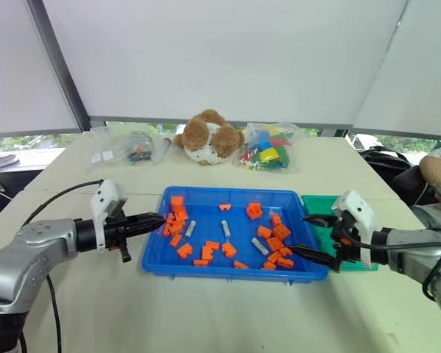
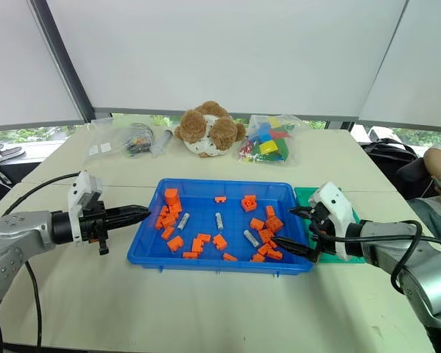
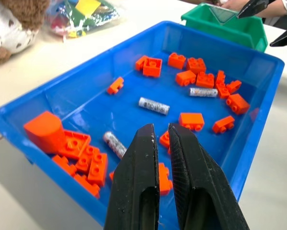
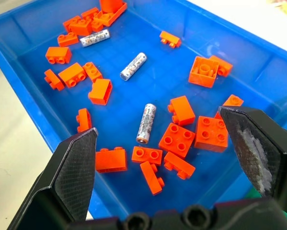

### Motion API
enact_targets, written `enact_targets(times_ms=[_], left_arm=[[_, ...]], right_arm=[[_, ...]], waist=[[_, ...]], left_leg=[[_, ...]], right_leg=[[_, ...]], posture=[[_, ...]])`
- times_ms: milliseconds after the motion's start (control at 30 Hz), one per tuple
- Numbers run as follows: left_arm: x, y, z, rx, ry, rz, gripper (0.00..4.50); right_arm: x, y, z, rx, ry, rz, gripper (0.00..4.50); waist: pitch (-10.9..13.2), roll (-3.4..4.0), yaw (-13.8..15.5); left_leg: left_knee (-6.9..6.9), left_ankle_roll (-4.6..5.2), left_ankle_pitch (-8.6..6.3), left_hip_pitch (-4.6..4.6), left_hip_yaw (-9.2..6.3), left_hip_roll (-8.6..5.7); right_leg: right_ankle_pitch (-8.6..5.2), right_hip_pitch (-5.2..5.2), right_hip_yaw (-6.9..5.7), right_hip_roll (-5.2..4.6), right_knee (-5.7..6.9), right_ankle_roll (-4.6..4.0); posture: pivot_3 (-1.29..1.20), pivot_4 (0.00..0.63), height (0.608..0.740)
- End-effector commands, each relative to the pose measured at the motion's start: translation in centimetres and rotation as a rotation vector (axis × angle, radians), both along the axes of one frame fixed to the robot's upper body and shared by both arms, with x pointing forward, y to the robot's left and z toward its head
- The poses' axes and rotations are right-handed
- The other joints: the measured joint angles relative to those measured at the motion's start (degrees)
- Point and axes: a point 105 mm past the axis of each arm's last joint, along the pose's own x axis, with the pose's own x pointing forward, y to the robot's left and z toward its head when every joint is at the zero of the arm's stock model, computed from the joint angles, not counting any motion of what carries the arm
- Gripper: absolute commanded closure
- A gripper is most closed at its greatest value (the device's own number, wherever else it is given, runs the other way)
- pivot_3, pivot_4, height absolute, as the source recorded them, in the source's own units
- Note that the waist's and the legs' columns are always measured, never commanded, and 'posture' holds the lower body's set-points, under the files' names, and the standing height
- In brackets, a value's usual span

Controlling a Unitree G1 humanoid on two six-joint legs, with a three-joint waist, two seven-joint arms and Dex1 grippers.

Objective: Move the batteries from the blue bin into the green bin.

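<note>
So right gripper (image 4: 162, 158) jaws gape wide — a battery (image 4: 146, 123) lies below them; left gripper (image 3: 162, 139) pinched shut, empty.

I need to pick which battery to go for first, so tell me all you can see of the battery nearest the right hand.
The battery is a thin silver-grey metal cylinder with dark print on its wrap. It lies flat on the floor of the blue bin, loose, with orange blocks close beside it but apparently not touching. The right hand hovers above it with fingers spread wide, not touching it.
</note>
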Motion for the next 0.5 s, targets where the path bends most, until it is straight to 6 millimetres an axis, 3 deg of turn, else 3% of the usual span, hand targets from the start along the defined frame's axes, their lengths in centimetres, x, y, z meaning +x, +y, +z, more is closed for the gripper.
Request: enact_targets(times_ms=[33,167,500], left_arm=[[0.25,0.25,1.61,-0.002,-0.08,0.033,4.07],[0.26,0.06,2.61,-0.065,-0.073,0.027,4.07],[-0.1,-0.18,1.91,-0.035,-0.064,0.011,4.07]], right_arm=[[0.14,0.03,0.73,-0.007,-0.038,0.009,0.07],[0.2,0.1,0.6,-0.007,-0.037,0.009,0.07],[0.1,-0.48,0.63,-0.007,-0.027,-0.024,0.07]], waist=[[0.0,0.0,0.0],[0.0,0.0,0.1],[0.0,0.0,0.0]], left_leg=[[0.01,0.0,0.0,0.0,0.0,0.0],[0.03,0.0,0.0,0.0,0.0,0.0],[0.02,0.0,0.0,0.02,0.0,0.0]], right_leg=[[0.0,0.0,0.0,0.0,0.0,0.0],[0.0,0.02,0.0,0.0,0.01,0.0],[0.0,0.02,0.0,0.0,0.01,0.0]], posture=[[0.0,0.15,0.74],[0.0,0.15,0.74],[0.0,0.15,0.74]])
